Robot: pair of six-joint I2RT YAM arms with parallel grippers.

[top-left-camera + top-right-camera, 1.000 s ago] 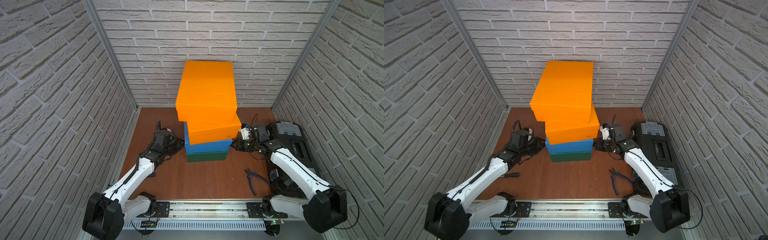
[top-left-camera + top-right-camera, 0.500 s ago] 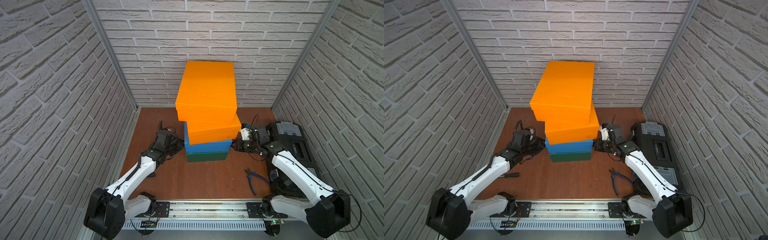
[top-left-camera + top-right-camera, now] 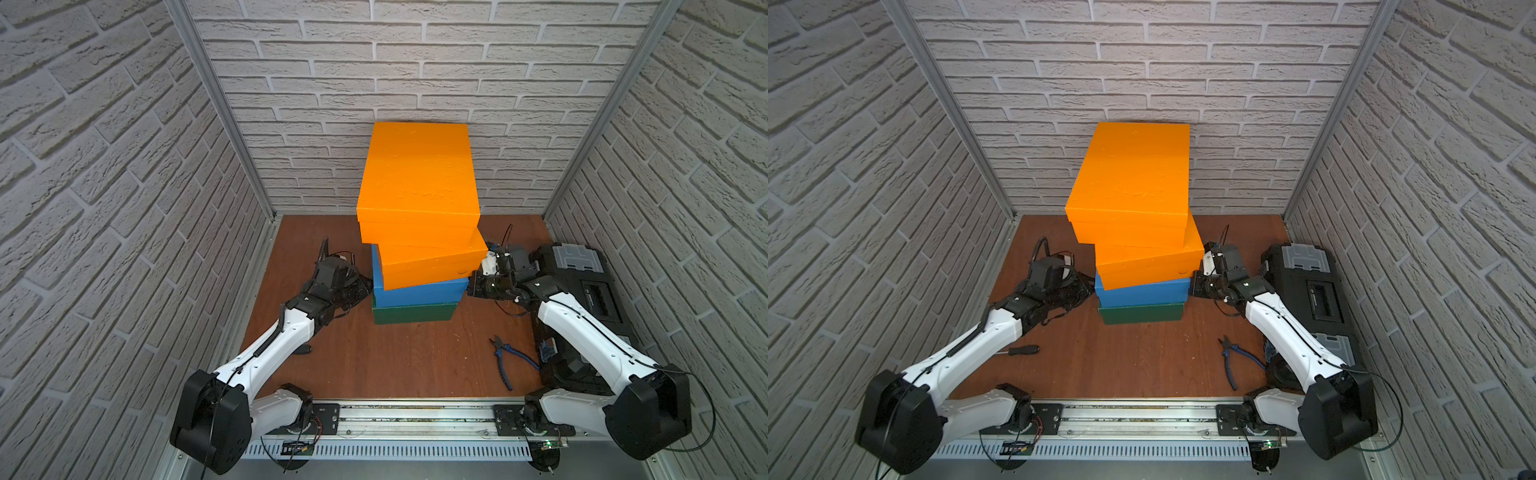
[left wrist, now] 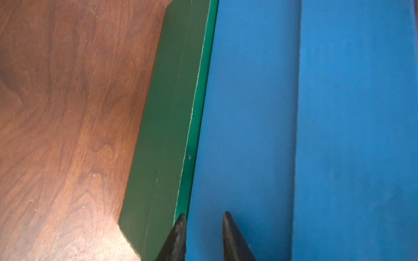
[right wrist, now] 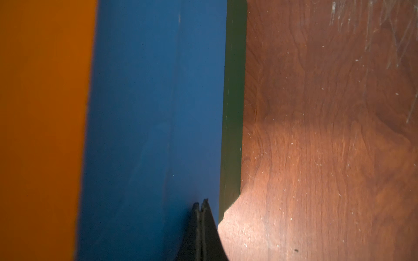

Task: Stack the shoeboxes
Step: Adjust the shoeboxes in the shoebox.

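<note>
Four rectangular, seemingly cardboard shoeboxes (image 3: 417, 232)

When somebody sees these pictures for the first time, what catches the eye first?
A tall stack in the middle of the table: green shoebox lowest, blue shoebox above, then the lower orange shoebox, turned askew under the top orange shoebox. The left gripper and right gripper flank the blue one at its sides.

Four shoeboxes (image 3: 417, 183) are stacked on the table (image 3: 415, 365); tool cases (image 3: 598, 286) are set right, pliers (image 3: 505, 361) beside them, a screwdriver (image 3: 1023, 350) left.
</note>
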